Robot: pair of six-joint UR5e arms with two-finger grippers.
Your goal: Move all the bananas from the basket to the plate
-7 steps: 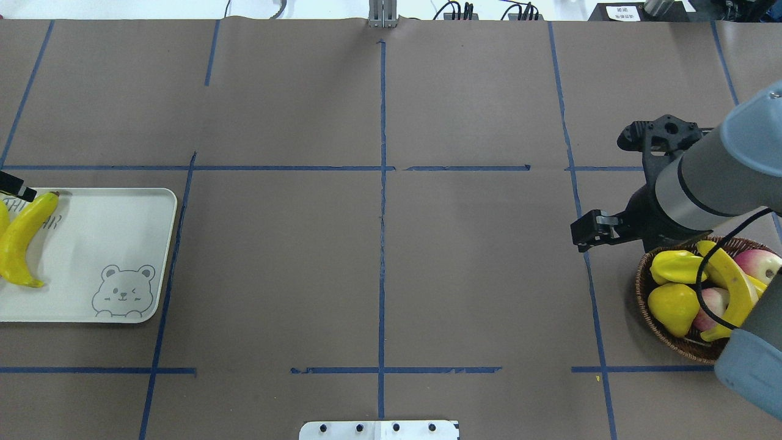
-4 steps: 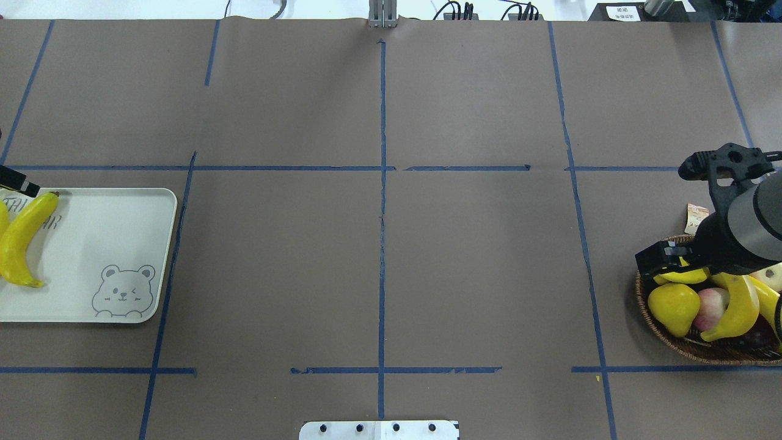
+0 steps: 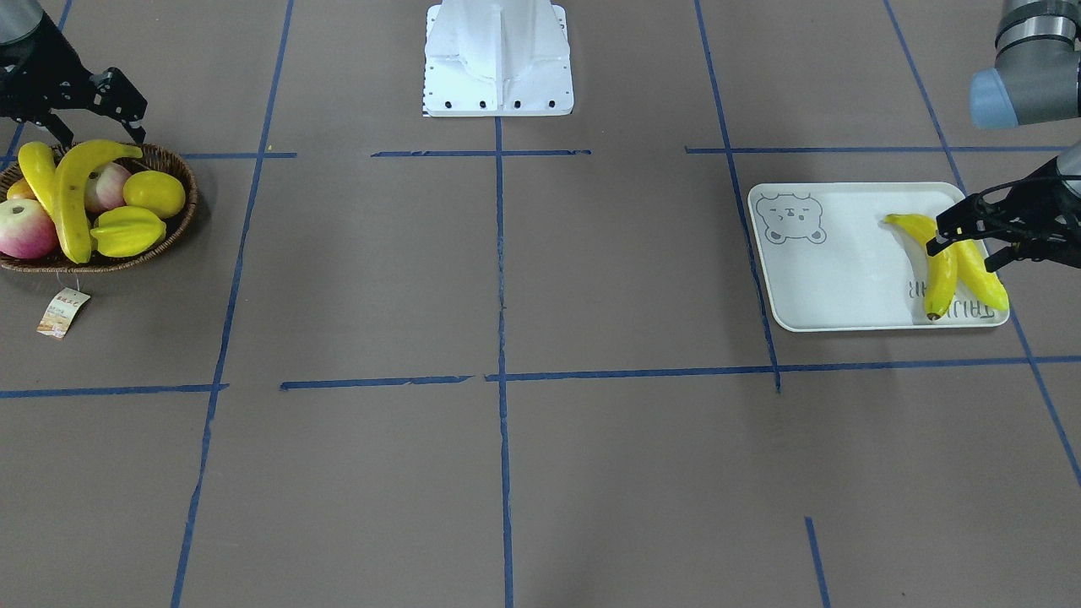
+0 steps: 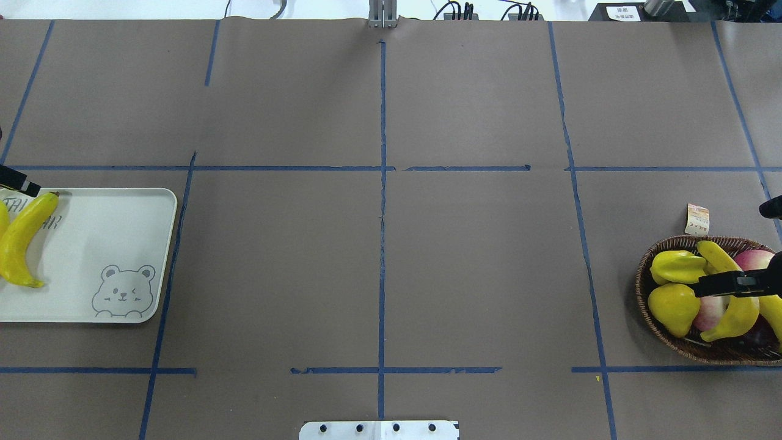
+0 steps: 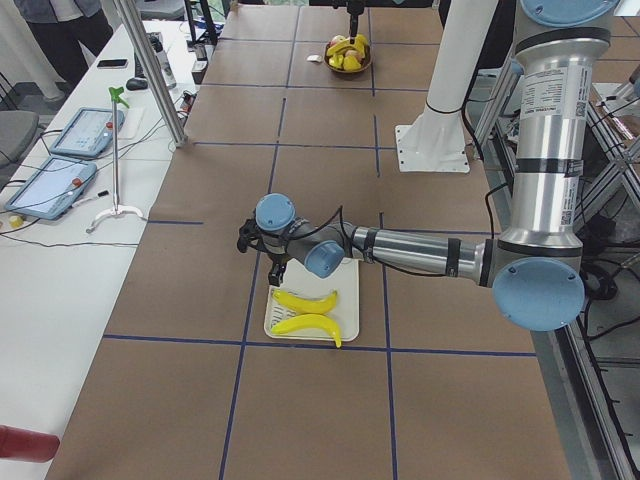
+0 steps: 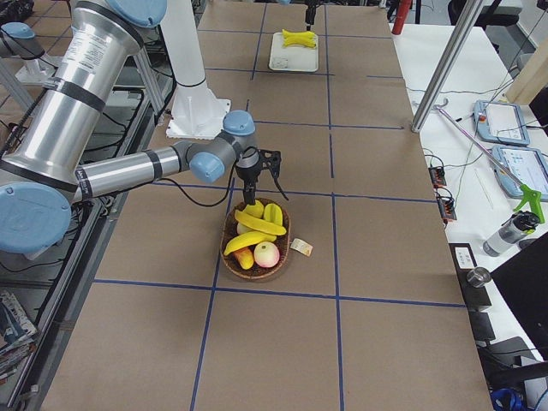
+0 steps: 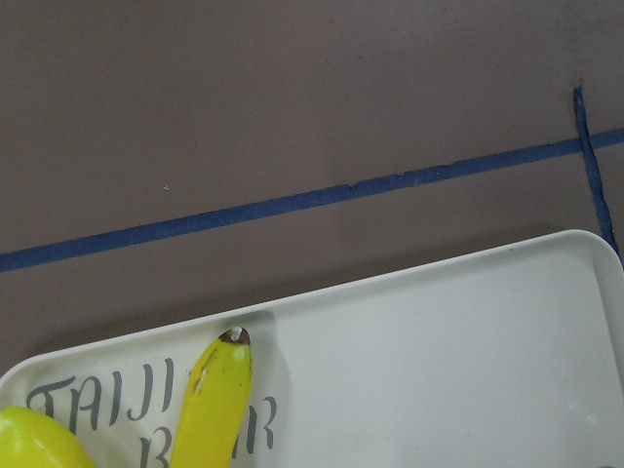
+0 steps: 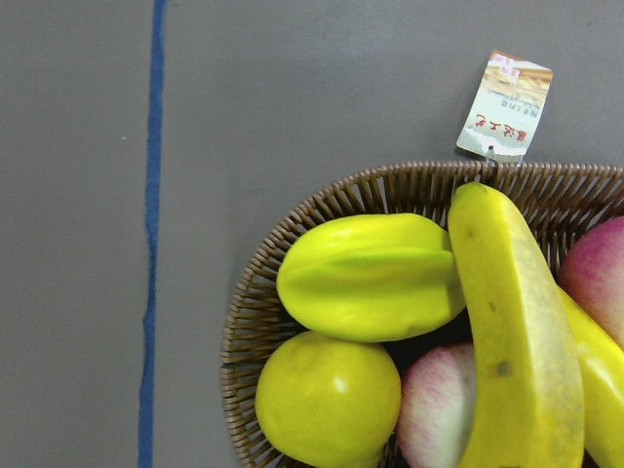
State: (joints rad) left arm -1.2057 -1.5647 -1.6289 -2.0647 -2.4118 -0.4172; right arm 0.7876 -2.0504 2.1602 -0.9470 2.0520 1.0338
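The empty, spread right gripper (image 3: 97,127) is being aimed, ideally crosswise, at the middle of the topmost banana (image 3: 67,198) just beneath it.

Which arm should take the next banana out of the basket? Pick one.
Right. The right tool hovers open at the basket beside its two bananas; the left tool is far off at the plate.

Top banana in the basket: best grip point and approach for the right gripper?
Probably mid-length, from straight above, jaws set across its narrow width. The banana lies on top of the other fruit with its arched back uncovered, and the basket rim blocks a side approach. The right gripper hangs open nearby.
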